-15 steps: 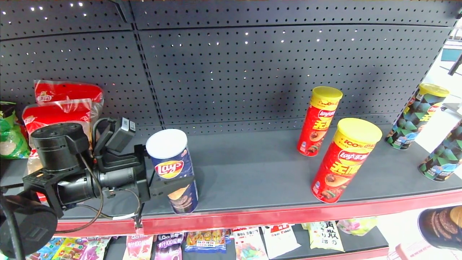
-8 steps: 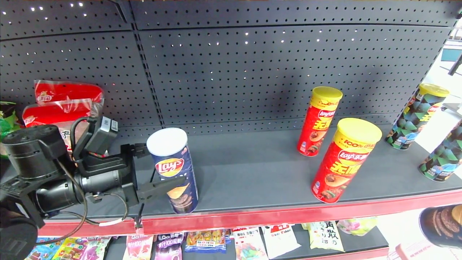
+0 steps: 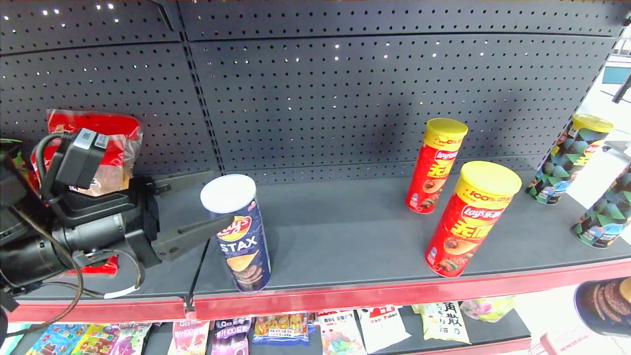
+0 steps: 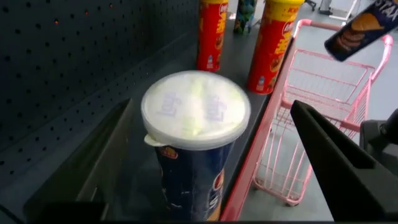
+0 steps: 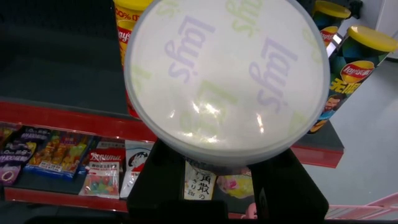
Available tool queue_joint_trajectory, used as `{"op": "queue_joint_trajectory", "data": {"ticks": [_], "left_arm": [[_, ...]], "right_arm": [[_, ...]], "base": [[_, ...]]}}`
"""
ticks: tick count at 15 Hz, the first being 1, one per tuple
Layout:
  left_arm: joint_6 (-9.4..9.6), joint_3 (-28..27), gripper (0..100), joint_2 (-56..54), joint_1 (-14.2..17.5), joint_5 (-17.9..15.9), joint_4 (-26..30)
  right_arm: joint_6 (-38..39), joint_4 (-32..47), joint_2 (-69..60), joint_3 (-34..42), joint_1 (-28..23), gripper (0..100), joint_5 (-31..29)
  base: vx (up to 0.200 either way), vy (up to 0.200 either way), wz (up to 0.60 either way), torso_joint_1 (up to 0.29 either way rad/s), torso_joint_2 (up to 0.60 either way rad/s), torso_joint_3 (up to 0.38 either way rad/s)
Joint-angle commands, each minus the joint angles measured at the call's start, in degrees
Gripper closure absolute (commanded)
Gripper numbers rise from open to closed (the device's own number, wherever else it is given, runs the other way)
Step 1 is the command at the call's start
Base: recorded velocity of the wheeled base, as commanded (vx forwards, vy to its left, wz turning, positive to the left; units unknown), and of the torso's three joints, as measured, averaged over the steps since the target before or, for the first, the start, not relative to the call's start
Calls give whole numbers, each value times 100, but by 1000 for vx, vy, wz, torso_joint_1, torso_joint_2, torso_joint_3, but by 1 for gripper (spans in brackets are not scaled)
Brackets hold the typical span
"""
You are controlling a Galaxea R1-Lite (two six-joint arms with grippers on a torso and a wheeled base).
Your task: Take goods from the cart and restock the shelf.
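Observation:
A dark blue chips can [image 3: 240, 241] with a white lid stands upright near the front of the grey shelf [image 3: 345, 236]. My left gripper [image 3: 223, 194] is open; its fingertips flank the can's top without touching, and the arm lies to the can's left. In the left wrist view the can [image 4: 196, 112] stands between the spread fingers [image 4: 329, 155]. My right gripper [image 5: 227, 177] is shut on another dark chips can [image 5: 227, 74], seen lid-on. That can [image 3: 604, 305] hangs below and in front of the shelf at the right.
Two red cans with yellow lids [image 3: 436, 165] [image 3: 473, 219] stand mid-right on the shelf, patterned cans [image 3: 569, 158] farther right. Red bags [image 3: 106, 128] lean at the back left. Snack packets [image 3: 340, 330] fill the lower shelf. A pink cart [image 4: 323, 124] stands before the shelf.
My left gripper has moved off the blue can and drawn back to the left. The can stays upright in place. The right arm's can barely shifted.

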Motion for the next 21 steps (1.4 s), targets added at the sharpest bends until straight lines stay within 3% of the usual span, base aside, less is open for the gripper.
{"op": "queue_joint_trajectory", "data": {"ticks": [1,3,4,5,6,7,9,11,12,14,19,21], "left_arm": [[-83,-145,0,-177,15,140,9],[-83,-400,0,-115,15,878,18],[-74,-602,0,-1,15,1740,-26],[-65,-610,0,-18,15,1863,-17],[-30,-610,0,-229,-2,2865,71],[-21,-575,0,-405,-20,3410,299],[14,-487,0,-880,-2,3981,1011],[234,-496,0,-1750,-2,4236,2391],[278,-540,0,-2655,-2,4288,3912],[295,-531,0,-3587,-2,4297,5327],[357,93,0,-5213,7,4719,6390],[585,435,0,-5934,7,4737,6751]], "right_arm": [[-11,8,15,-44,2,100,0],[-11,8,24,-53,2,100,0],[-11,8,51,-71,2,100,9],[-11,8,59,-79,2,100,9],[-19,8,103,-141,2,100,18],[-19,8,182,-203,2,100,36],[-19,8,385,-387,11,100,62],[-19,25,596,-607,20,100,71],[-19,25,736,-712,20,100,62],[-28,34,850,-774,11,100,9],[-450,25,824,-580,2,100,36],[-213,43,903,-510,-15,100,18]], "base": [[0,0,0,0,0,0],[0,0,0,0,0,0],[0,0,0,0,0,0],[0,0,0,0,0,0],[0,0,0,0,0,0],[0,0,0,0,0,0],[0,0,0,0,0,0],[0,0,0,0,0,0],[0,0,0,0,0,0],[0,0,0,0,0,0],[0,0,0,0,0,0],[0,0,0,0,0,0]]}}
